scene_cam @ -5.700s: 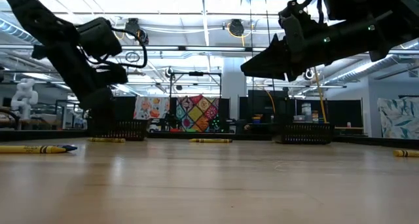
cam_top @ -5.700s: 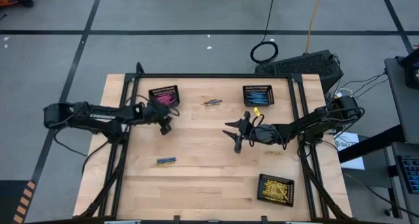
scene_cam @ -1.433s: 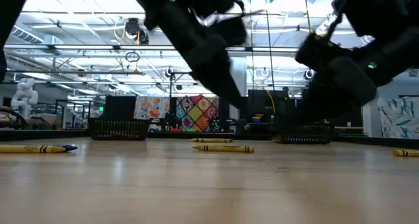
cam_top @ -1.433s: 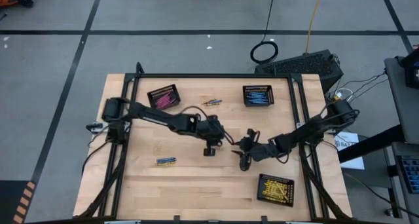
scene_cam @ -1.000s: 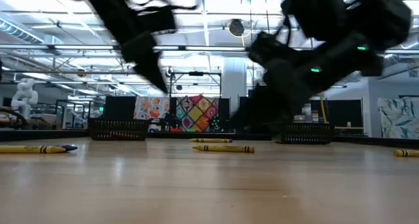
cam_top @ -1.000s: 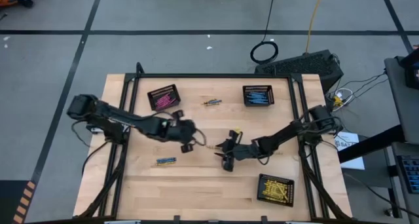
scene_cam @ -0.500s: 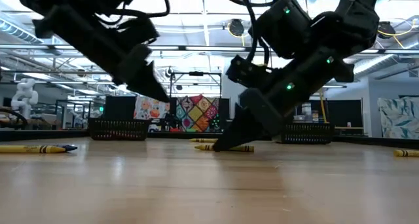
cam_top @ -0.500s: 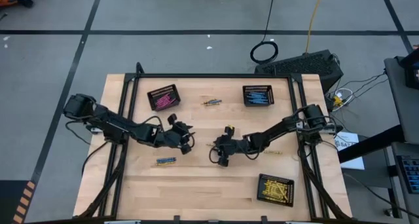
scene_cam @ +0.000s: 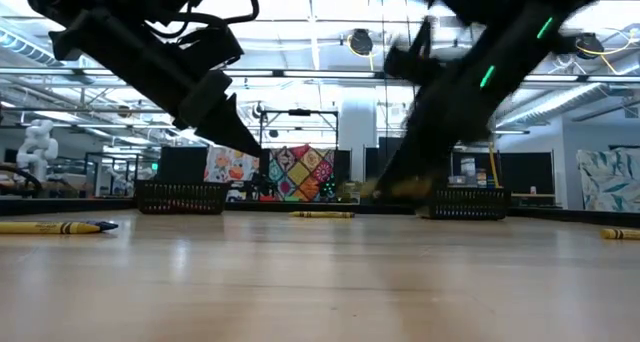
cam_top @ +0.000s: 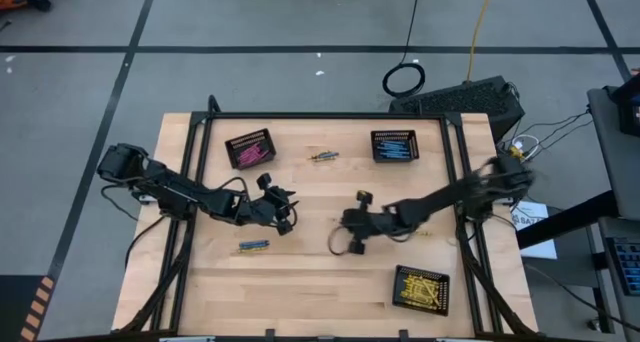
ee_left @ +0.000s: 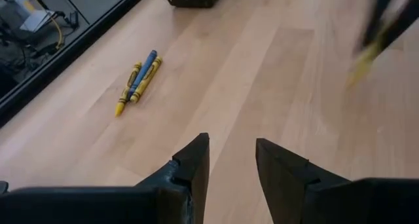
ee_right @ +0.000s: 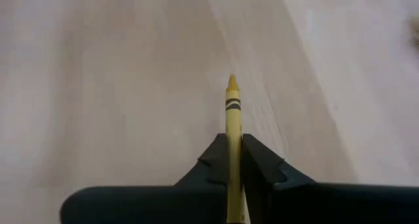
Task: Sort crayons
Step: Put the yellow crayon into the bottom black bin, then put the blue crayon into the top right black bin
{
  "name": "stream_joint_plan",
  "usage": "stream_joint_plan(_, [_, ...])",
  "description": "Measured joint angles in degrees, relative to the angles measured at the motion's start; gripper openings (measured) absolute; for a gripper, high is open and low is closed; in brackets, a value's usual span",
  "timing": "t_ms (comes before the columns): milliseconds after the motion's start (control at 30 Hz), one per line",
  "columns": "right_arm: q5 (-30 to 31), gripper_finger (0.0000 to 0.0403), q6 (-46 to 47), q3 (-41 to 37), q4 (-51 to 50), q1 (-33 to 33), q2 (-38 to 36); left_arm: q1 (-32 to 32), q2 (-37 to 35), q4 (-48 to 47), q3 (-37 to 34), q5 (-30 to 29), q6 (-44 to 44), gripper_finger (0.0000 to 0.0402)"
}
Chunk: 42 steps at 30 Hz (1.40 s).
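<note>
One yellow crayon (ee_right: 232, 129) sat pinched between right gripper (ee_right: 234, 160) fingers, tip poking forward over bare table (cam_top: 300, 282). We saw that gripper near table middle, wide wood all round it. Left gripper (ee_left: 231, 160) hung above wood, fingers slightly parted, holding nothing. Small bundle of crayons (ee_left: 137, 82) lay ahead of it, near table edge. We noted blue-filled basket well beyond it, pink-filled basket and yellow-filled basket (cam_top: 420, 288) well apart from right gripper.

right gripper (ee_right: 234, 160) mid-table, fingers clamped together; left gripper (ee_left: 232, 160) left of centre, fingers apart
</note>
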Motion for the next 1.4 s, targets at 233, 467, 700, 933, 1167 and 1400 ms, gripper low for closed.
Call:
stream_joint_plan(233, [-7.0, 0.0002, 20.3, 0.0, -18.1, 15.8, -19.5, 0.0, 0.0, 0.3, 0.0, 0.0, 1.0, 0.0129])
stream_joint_plan(467, [-6.6, 0.0002, 55.7, 0.1, -26.2, 36.5, -23.3, 0.0, 0.0, 0.4, 0.0, -0.8, 1.1, 0.0129])
stream_joint_plan(700, [-6.5, 0.001, 65.8, 0.0, -31.6, 43.0, -15.9, 0.0, 0.0, 0.8, 0.0, -1.4, 1.5, 0.0129])
stream_joint_plan(933, [-8.8, 0.0041, 68.9, 0.0, -36.5, 41.3, -12.8, 0.0, 0.0, 1.0, 0.0, -1.4, 1.4, 0.0129])
stream_joint_plan(1167, [-8.9, 0.0115, 68.9, 0.0, -38.3, 40.1, -15.3, 0.0, 0.0, 1.1, 0.0, -1.4, 1.4, 0.0129])
stream_joint_plan(1400, [-1.0, 0.0149, 62.7, 0.0, -35.3, 34.8, -22.8, 0.0, 0.0, 1.1, 0.0, -1.4, 1.4, 0.0129])
